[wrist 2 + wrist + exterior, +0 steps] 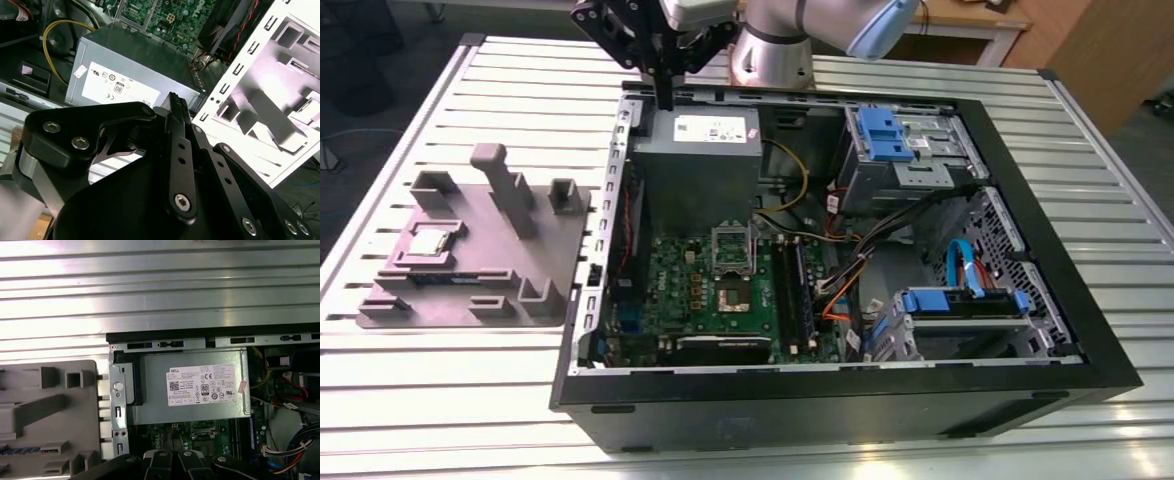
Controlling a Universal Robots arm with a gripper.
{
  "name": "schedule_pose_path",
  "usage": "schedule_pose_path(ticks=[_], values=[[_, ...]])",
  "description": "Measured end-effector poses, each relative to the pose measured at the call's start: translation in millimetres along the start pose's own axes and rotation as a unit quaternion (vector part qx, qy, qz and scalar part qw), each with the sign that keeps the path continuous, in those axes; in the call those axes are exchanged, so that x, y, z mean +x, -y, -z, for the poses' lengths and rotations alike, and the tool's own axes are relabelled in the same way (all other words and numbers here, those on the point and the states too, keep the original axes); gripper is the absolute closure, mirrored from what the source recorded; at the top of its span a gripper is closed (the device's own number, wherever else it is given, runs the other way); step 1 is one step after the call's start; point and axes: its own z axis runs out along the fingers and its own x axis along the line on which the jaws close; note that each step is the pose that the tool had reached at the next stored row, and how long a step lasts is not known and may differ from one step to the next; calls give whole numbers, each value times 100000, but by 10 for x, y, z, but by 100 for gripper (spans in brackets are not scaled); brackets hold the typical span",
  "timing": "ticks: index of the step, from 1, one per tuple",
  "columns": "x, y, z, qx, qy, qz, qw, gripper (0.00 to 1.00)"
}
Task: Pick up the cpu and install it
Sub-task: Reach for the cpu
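The cpu (430, 243) is a small silver square lying in a pocket of the grey holder tray (520, 285) at the exterior view's left, outside the computer case. My gripper (666, 100) hangs over the case's back rim, above the grey power supply (698, 150), far from the cpu. Its black fingers (176, 107) are pressed together, shut with nothing between them. The open cpu socket (731, 265) sits in the middle of the green motherboard (667, 275). A slice of that socket (202, 427) peeks out beyond the power supply (195, 387) in the first wrist view.
The black open case (1067, 300) holds blue drive bays (897, 135), loose orange and black cables (854, 275) and a blue cable (958, 262). The holder tray has upright posts (507, 190). A green memory stick (30, 450) rests in the tray. A slatted metal table (440, 400) surrounds everything.
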Motion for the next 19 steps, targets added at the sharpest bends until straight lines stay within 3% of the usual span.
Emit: schedule_pose_path(ticks=[19], values=[[146, 11, 3, 0, -1, 0, 100000, 90]])
